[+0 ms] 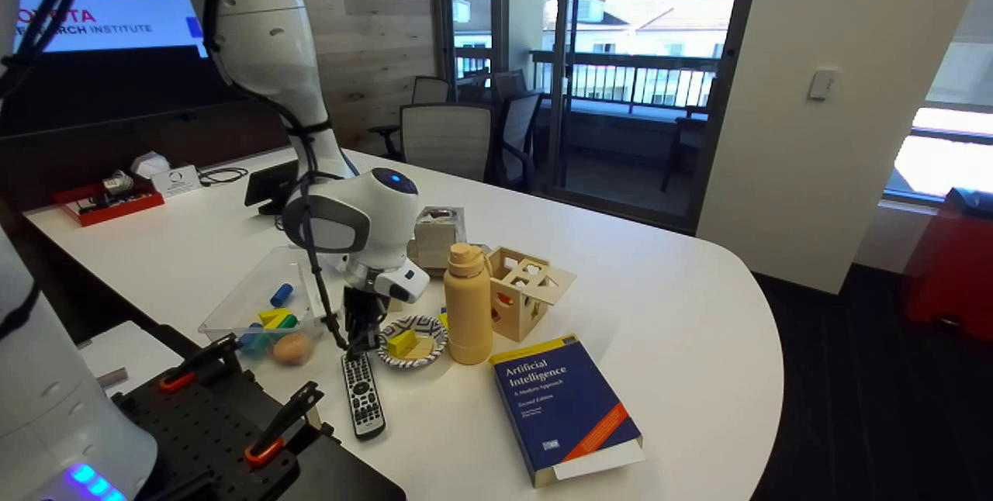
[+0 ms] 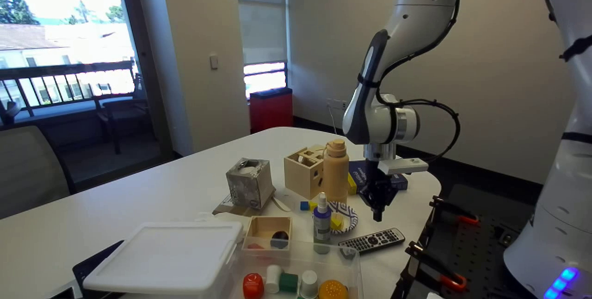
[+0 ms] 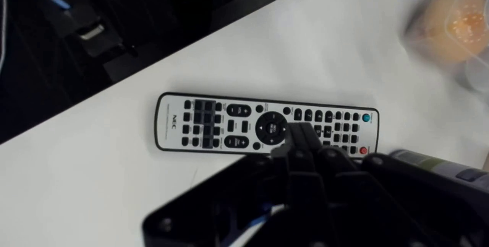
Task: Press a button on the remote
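Observation:
The remote is slim and dark-edged, with a pale face and rows of small black buttons. It lies face up on the white table in both exterior views (image 1: 363,400) (image 2: 373,240). In the wrist view the remote (image 3: 238,124) lies crosswise, with a teal and a red button at its right end. My gripper (image 3: 303,126) is shut and empty, its fingertips together. They cover part of the remote's face between the round pad and the number buttons. In the exterior views the gripper (image 1: 358,346) (image 2: 378,215) points down and hovers above the remote, apart from it.
Close by are a patterned bowl (image 1: 413,361) with yellow pieces, a spray bottle (image 2: 322,225), a tan bottle (image 1: 470,315) and a clear bin (image 2: 356,280). A blue book (image 1: 566,408) and wooden cube (image 1: 518,315) stand farther off. Black clamps (image 1: 287,419) sit by the robot base.

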Tool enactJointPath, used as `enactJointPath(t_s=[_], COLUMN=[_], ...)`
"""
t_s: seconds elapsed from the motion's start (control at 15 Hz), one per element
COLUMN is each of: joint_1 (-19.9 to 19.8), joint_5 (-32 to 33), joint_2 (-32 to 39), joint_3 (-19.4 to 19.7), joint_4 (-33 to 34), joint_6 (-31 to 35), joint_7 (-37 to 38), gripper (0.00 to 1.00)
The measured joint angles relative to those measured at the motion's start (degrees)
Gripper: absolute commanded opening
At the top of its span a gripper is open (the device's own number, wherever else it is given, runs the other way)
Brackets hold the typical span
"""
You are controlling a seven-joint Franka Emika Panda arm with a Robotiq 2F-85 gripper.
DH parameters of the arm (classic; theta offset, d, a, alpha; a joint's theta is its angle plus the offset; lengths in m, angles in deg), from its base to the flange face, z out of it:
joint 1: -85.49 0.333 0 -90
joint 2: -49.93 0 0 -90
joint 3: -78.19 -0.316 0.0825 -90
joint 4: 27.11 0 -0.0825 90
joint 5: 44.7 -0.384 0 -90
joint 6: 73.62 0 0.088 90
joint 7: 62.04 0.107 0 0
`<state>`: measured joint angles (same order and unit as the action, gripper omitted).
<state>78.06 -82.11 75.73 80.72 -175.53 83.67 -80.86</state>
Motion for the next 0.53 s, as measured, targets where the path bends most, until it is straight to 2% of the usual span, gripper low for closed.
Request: enactJointPath(t_s=[0.13, 0.53], joint_1=[-0.20, -4.20], joint_5=[0.00, 3.39], joint_2=[2.19, 7.02], joint_3=[0.00, -3.39], joint_4=[1.16, 3.93], joint_6=[0.01, 0.24], joint_7=[0.00, 3.11], gripper=[0.00, 0.00])
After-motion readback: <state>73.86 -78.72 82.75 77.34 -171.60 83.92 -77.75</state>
